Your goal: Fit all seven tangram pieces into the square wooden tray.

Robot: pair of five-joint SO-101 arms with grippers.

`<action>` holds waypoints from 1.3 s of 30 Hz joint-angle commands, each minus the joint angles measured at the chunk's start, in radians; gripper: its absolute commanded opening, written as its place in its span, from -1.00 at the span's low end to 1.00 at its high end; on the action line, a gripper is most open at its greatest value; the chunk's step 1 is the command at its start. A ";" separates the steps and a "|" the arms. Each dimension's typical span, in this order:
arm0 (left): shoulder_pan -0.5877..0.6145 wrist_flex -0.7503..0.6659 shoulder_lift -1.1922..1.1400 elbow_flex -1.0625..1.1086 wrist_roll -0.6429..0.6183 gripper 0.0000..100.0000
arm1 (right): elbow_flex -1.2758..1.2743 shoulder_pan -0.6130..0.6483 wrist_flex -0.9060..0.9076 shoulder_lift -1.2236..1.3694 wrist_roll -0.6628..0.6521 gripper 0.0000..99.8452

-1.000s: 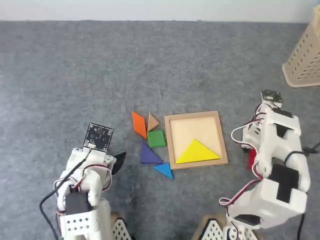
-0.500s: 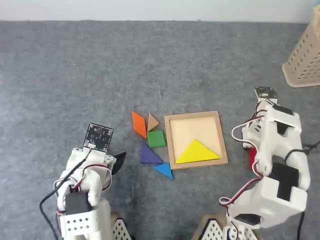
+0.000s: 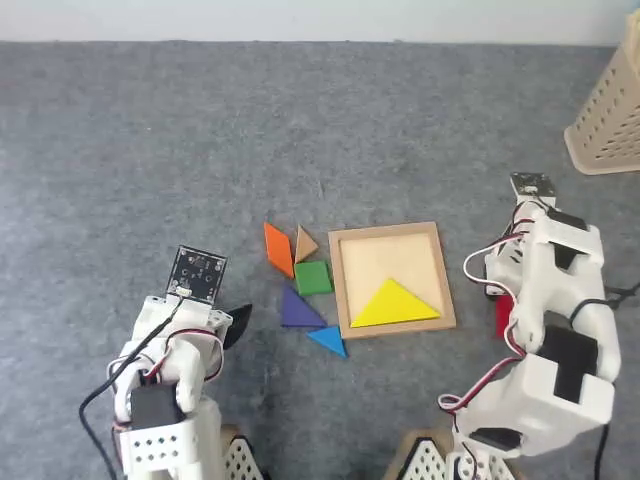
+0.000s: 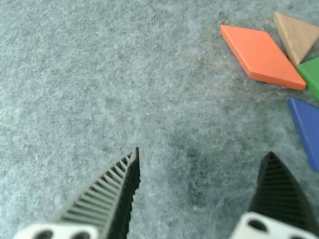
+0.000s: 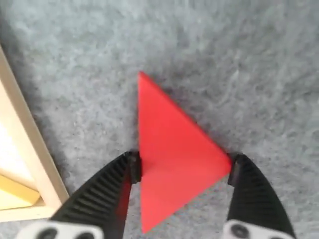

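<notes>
Locate the square wooden tray (image 3: 337, 285) just right of frame centre in the high view, flat on the grey worktop (image 3: 150, 150). Note one piece seated: the yellow triangle (image 3: 393, 303), long edge along the tray's lower rim, leaving the upper part of the recess bare for the other six.

Find five loose pieces clustered just left of the tray, near enough for short transfers:
- orange parallelogram (image 3: 278, 250) and tan triangle (image 3: 304, 243) uppermost
- green square (image 3: 313, 277) touching or just beside the tray's left rim
- purple triangle (image 3: 298, 310) below the square
- blue triangle (image 3: 329, 340) at the tray's lower left corner

Find the seventh piece, the red triangle (image 5: 169, 149), on the worktop just right of the tray and well apart from the cluster, mostly hidden under the right arm in the high view. Read the right hand (image 5: 183, 163) as grasping this piece, one fingertip against a corner and the other against the facing edge, pinching the thin slab by its sides. Cannot tell whether lifted or flat on the worktop.

Read the left hand (image 4: 202, 152) as released, jaws spread wide over bare worktop at lower left of the frame, holding nothing, parked short of the cluster.

Judge the step in hand as pickup of the red triangle for transfer into the tray's bare upper area
</notes>
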State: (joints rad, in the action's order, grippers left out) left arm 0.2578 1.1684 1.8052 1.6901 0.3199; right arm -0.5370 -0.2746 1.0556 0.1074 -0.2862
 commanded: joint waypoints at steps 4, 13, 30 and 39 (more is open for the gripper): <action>-0.008 -0.003 0.015 -0.005 0.006 -0.29 | 0.068 0.059 0.068 -0.073 0.048 -0.69; -0.005 -0.003 0.015 -0.005 0.006 -0.29 | 0.061 0.154 0.160 -0.275 0.104 -0.70; -0.003 0.000 0.015 -0.005 0.006 -0.29 | -0.020 0.122 0.107 -0.237 0.087 -0.45; -0.006 -0.002 0.015 -0.005 0.006 -0.29 | -0.020 0.061 0.045 -0.148 0.080 -0.44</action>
State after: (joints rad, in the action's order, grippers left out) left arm 0.2578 1.1684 1.8052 1.6901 0.3199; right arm -0.5616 -0.1918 1.1170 -0.0276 -0.1880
